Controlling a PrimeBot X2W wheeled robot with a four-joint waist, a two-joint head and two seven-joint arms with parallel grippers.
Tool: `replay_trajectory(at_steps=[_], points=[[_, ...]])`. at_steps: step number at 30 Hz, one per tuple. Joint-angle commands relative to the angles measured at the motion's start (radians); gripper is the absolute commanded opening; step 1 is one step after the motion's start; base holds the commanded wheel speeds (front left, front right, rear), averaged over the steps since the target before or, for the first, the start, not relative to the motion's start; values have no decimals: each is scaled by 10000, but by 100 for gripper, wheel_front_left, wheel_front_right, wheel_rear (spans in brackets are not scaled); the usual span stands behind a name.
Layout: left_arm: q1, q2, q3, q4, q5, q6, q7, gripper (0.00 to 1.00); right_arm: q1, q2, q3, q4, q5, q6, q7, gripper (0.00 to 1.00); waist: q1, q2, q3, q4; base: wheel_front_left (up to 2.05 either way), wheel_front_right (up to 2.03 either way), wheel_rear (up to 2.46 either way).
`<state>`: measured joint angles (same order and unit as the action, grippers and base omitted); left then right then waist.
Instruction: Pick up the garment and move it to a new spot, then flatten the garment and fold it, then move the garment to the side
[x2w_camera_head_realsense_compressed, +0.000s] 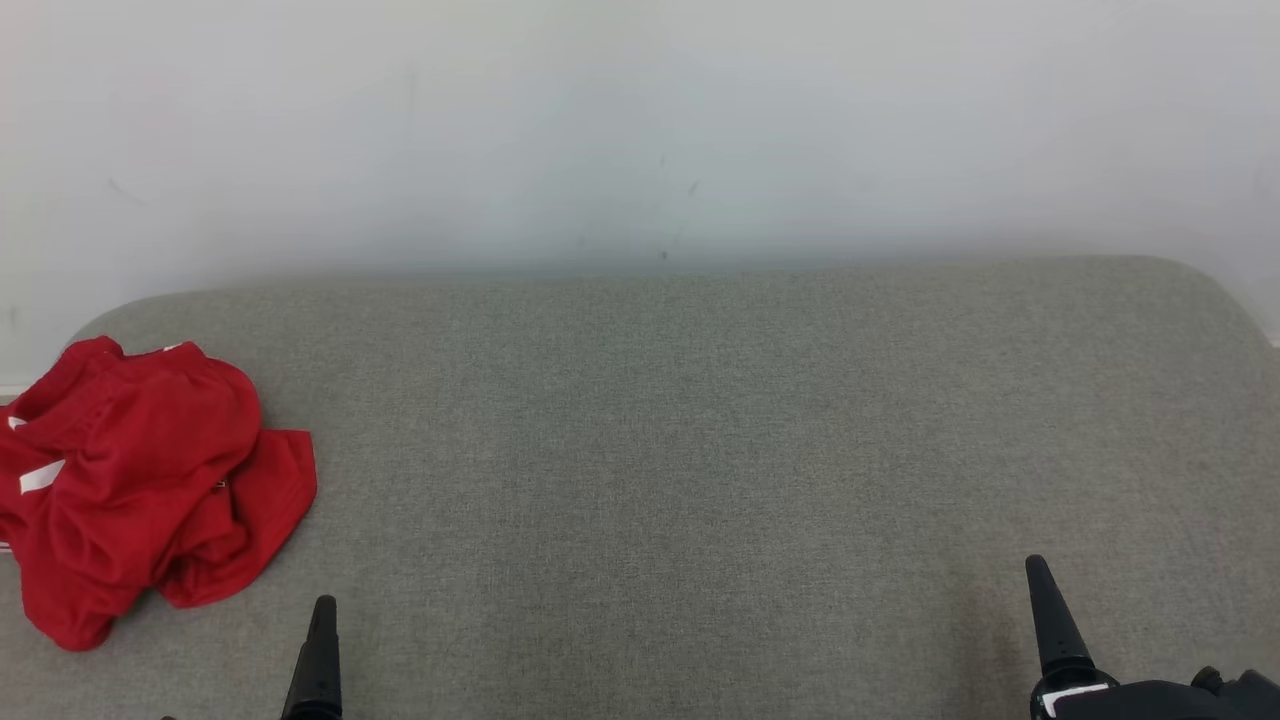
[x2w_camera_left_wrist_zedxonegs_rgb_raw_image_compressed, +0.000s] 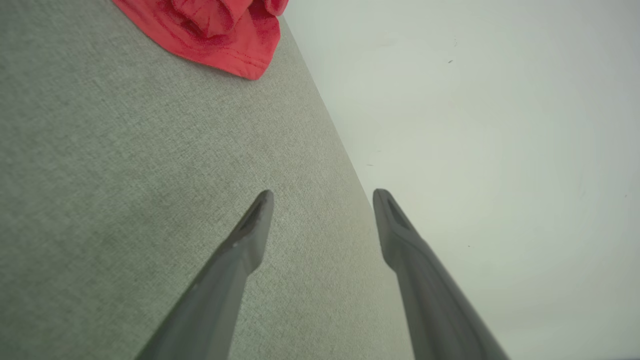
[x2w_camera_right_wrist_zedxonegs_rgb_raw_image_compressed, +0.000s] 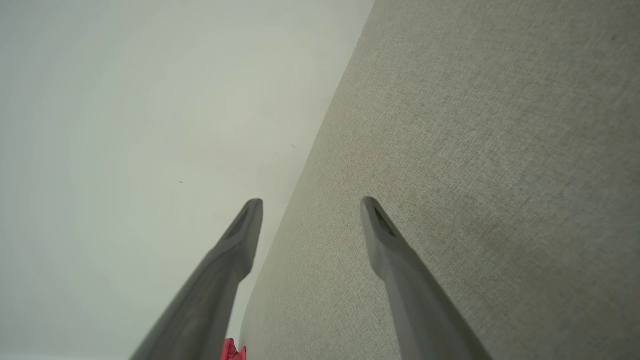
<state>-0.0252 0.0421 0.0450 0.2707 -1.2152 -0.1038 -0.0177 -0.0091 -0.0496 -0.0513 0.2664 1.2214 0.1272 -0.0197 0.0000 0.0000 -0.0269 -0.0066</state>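
The garment (x2w_camera_head_realsense_compressed: 140, 480) is a crumpled red piece with small white patches, heaped at the far left of the grey fabric surface (x2w_camera_head_realsense_compressed: 700, 450). Its hem (x2w_camera_left_wrist_zedxonegs_rgb_raw_image_compressed: 220, 35) appears at the top of the left wrist view, and a red scrap (x2w_camera_right_wrist_zedxonegs_rgb_raw_image_compressed: 232, 350) peeks in at the bottom of the right wrist view. My left gripper (x2w_camera_left_wrist_zedxonegs_rgb_raw_image_compressed: 322, 197) is open over bare fabric, a dark finger (x2w_camera_head_realsense_compressed: 320, 660) low in the head view, right of the garment and apart from it. My right gripper (x2w_camera_right_wrist_zedxonegs_rgb_raw_image_compressed: 311, 205) is open too, with a finger (x2w_camera_head_realsense_compressed: 1050, 620) at the lower right, far from the garment.
A pale wall (x2w_camera_head_realsense_compressed: 640, 130) rises behind the surface's back edge. The surface has rounded back corners (x2w_camera_head_realsense_compressed: 1190, 270); the garment lies close to its left edge. Bare fabric stretches between the two grippers.
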Motion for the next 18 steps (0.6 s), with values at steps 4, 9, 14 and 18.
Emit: replay_trajectory(at_steps=[4, 9, 14, 18], points=[[39, 53, -142, -216, 995, 156, -198, 100, -18, -58, 70, -127, -848, 25, -190, 100, 1, 0, -34, -15, 0, 0, 0], [135, 57, -279, -271, 1803, 307, -343, 100, 62, -68, 129, -67, -1560, 27, -334, 100, 1, 0, -80, -26, 0, 0, 0], [236, 61, -458, -328, 2791, 458, -518, 100, 141, -66, 207, -57, -2291, 29, -506, 100, 1, 0, -127, -49, 0, 0, 0], [307, 64, -569, -382, 3474, 574, -652, 100, 198, -73, 297, -42, -2845, 30, -642, 100, 1, 0, -159, -62, 0, 0, 0]])
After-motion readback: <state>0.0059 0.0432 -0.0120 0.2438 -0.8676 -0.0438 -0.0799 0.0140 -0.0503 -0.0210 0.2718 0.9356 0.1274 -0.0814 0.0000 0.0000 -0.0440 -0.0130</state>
